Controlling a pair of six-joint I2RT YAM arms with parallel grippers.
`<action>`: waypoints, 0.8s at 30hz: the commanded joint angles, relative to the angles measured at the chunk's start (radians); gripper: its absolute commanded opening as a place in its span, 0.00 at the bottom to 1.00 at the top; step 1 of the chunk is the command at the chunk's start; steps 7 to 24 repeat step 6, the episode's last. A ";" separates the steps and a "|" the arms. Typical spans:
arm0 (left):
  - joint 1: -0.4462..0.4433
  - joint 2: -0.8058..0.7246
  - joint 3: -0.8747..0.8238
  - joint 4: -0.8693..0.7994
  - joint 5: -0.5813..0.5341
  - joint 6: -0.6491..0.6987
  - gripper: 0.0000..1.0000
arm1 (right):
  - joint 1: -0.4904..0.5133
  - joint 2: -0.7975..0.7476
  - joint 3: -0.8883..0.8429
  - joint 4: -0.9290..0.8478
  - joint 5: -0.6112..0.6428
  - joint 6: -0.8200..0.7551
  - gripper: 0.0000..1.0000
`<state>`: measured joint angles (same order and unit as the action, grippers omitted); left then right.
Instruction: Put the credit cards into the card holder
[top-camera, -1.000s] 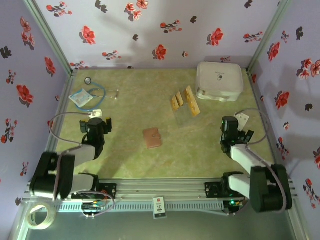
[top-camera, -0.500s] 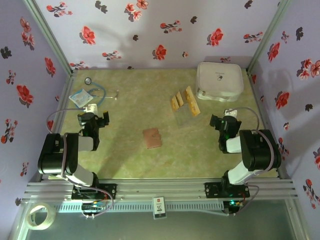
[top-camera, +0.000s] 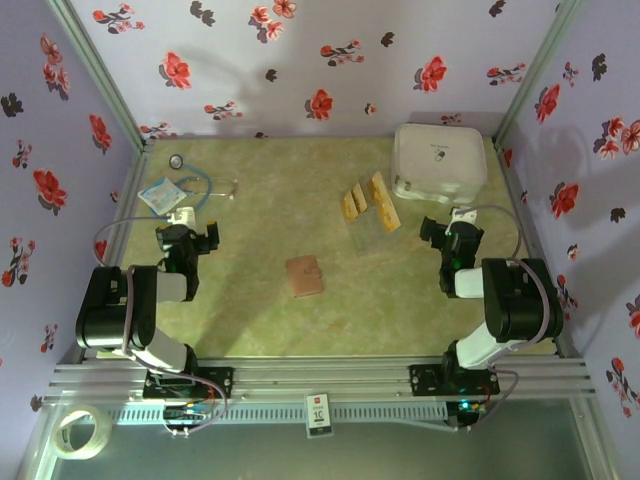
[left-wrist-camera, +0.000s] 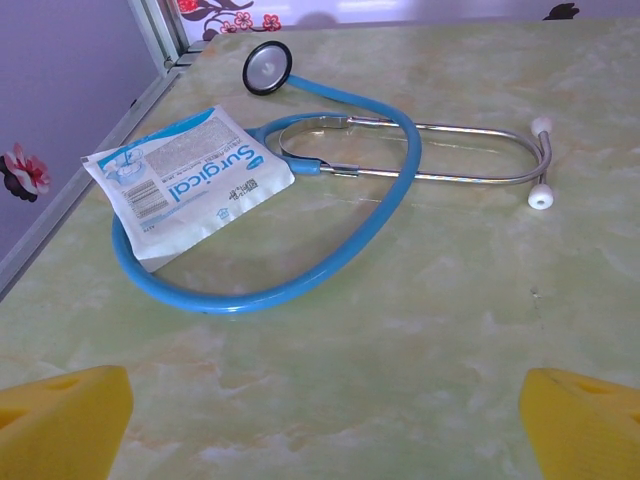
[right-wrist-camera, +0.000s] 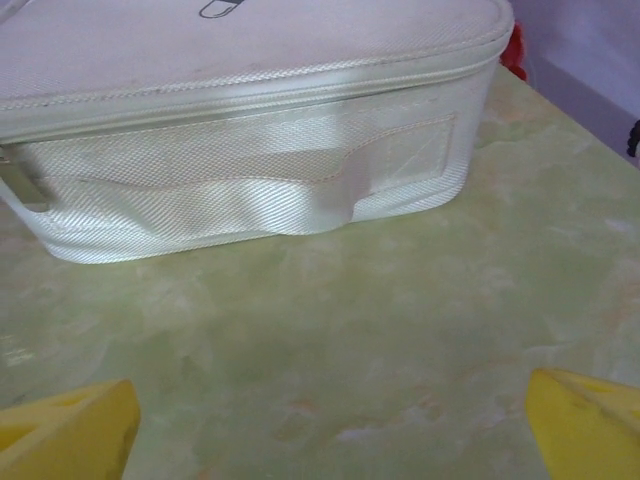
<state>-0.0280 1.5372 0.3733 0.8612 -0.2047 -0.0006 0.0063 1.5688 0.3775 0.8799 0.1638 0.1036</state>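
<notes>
High rear overview of table (top-camera: 250, 320); wrist cameras low, close, forward.

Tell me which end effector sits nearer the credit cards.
Right. The right end effector is open just right of the credit cards, facing the white case; the left end effector sits far left near the stethoscope.

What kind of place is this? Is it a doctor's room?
Probably a robot practice booth, not a doctor's room: a left arm and right arm bolted to a rail, flowery walls around one table, and props like a stethoscope, cards and a wallet.
</notes>
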 joint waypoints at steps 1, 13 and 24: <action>0.001 0.009 0.013 0.045 0.008 -0.009 1.00 | 0.000 -0.006 0.034 -0.039 -0.036 -0.018 0.99; 0.000 0.009 0.013 0.045 0.008 -0.010 1.00 | -0.011 -0.016 0.016 -0.017 -0.064 -0.014 0.99; 0.000 0.009 0.013 0.045 0.008 -0.010 1.00 | -0.011 -0.016 0.016 -0.017 -0.064 -0.014 0.99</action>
